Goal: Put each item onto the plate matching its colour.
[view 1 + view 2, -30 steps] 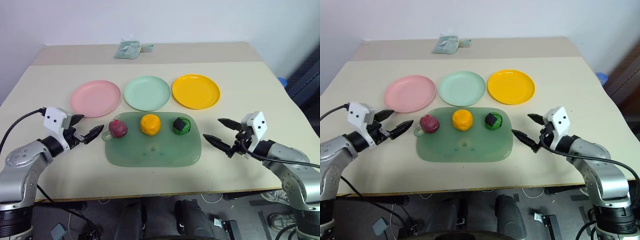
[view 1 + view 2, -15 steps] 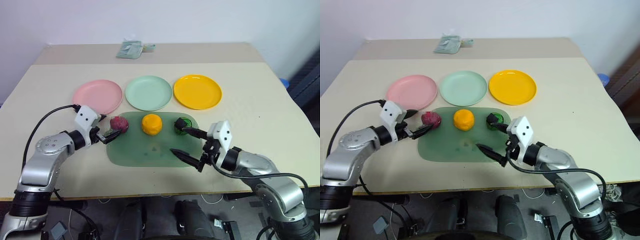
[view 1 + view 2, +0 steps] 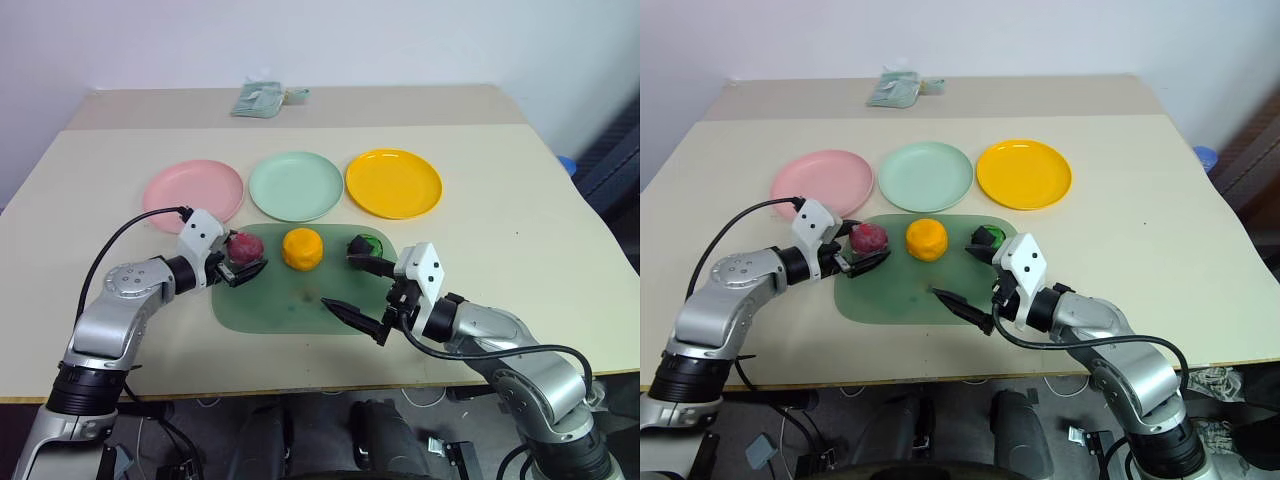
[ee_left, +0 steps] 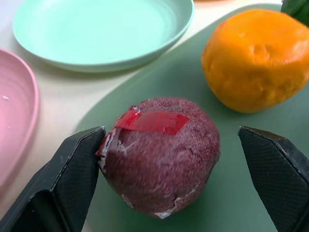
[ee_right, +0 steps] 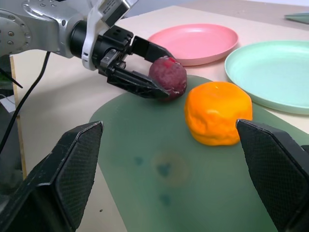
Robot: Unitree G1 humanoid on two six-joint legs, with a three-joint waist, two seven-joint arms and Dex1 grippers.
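A dark red-purple ball [image 3: 246, 244], an orange item [image 3: 301, 248] and a green-and-black item [image 3: 367, 245] sit in a row on a translucent green mat [image 3: 290, 305]. Behind the mat lie a pink plate [image 3: 192, 193], a mint plate [image 3: 296, 185] and a yellow plate [image 3: 393, 182], all bare. My left gripper [image 4: 171, 131] is open around the red-purple ball [image 4: 159, 154]; one finger touches its side, the other stands apart. My right gripper [image 3: 358, 288] hangs open over the mat's right part, its far fingertip just in front of the green-and-black item.
A crumpled pale green bundle [image 3: 262, 98] lies at the table's far edge. A blue object [image 3: 566, 163] shows beyond the table's right edge. Bare tabletop stretches to the left and right of the mat.
My left gripper has moved right and now straddles the red-purple ball. My right gripper has swung left from beside the mat to over its right part. The items have not moved.
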